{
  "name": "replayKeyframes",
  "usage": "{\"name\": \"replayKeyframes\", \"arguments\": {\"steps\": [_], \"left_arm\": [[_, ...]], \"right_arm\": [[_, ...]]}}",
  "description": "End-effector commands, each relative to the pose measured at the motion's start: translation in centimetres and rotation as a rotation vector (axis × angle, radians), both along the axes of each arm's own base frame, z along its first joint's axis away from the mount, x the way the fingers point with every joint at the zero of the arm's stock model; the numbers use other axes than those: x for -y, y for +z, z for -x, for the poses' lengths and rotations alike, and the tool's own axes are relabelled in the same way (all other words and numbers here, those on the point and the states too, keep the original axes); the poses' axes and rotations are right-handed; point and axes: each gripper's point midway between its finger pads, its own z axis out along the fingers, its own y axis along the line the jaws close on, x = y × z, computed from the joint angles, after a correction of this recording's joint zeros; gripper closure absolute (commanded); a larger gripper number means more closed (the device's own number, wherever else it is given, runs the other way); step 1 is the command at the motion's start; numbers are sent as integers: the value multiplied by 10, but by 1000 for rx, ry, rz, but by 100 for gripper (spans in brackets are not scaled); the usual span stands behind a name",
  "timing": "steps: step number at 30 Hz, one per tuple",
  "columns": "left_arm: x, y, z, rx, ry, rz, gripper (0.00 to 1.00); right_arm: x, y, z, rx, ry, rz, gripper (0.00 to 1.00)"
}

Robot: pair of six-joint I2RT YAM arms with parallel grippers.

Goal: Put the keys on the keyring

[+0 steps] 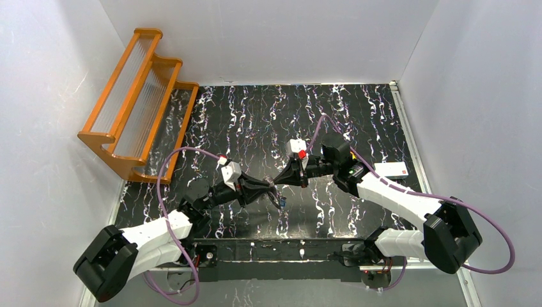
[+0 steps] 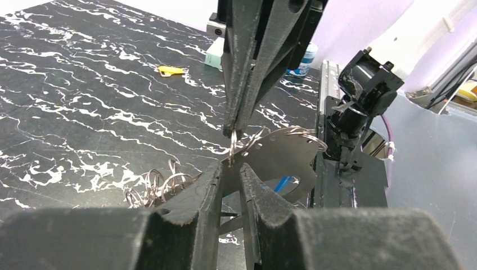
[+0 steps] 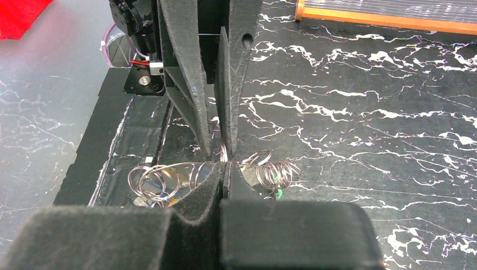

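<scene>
Seen from above, the left gripper and the right gripper meet tip to tip over the near middle of the black table. A blue key hangs just under the tips. What is between the tips is too small to read here. An orange rack stands at the far left corner, and a white box lies beside the right arm.

In the left wrist view, the keyring, a flat grey plate with thin metal rings, is in the air between the two grippers. The right gripper comes down from above with its jaws pressed together, pinching one thin ring at the edge of the plate. The left gripper's own fingers have a narrow gap, and the same ring and plate edge are at their tips. I cannot tell if they press on it. The blue key shows under the plate. A bunch of thin rings is just beside the left finger. A yellow key lies on the table, well apart.

In the right wrist view, the right gripper's fingers are closed together, with the plate and rings on both sides of them. A green key shows partly under the rings on the right.
</scene>
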Motion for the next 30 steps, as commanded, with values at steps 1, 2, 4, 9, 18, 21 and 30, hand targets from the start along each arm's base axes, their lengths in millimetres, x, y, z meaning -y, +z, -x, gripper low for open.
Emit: {"name": "replayKeyframes", "arguments": {"steps": [1,2,4,9,18,21,30], "left_arm": [[2,22,-10,27,41,56,84],[3,23,-11,20,42,57,84],[4,23,-12,12,46,59,84],[5,20,-14,-16,53,61,86],[1,22,-14,-29,74,77,100],[1,25,-13,-29,69,87,100],[-6,36,-16,-49,119,146,100]], "right_arm": [[-1,20,5,57,34,-62,99],[-1,20,5,57,35,-62,99],[-1,20,5,58,36,-62,99],[-1,19,5,54,36,-59,99],[-1,19,4,55,28,-56,99],[-1,18,3,55,27,-56,99],[-1,19,3,53,23,-56,99]]}}
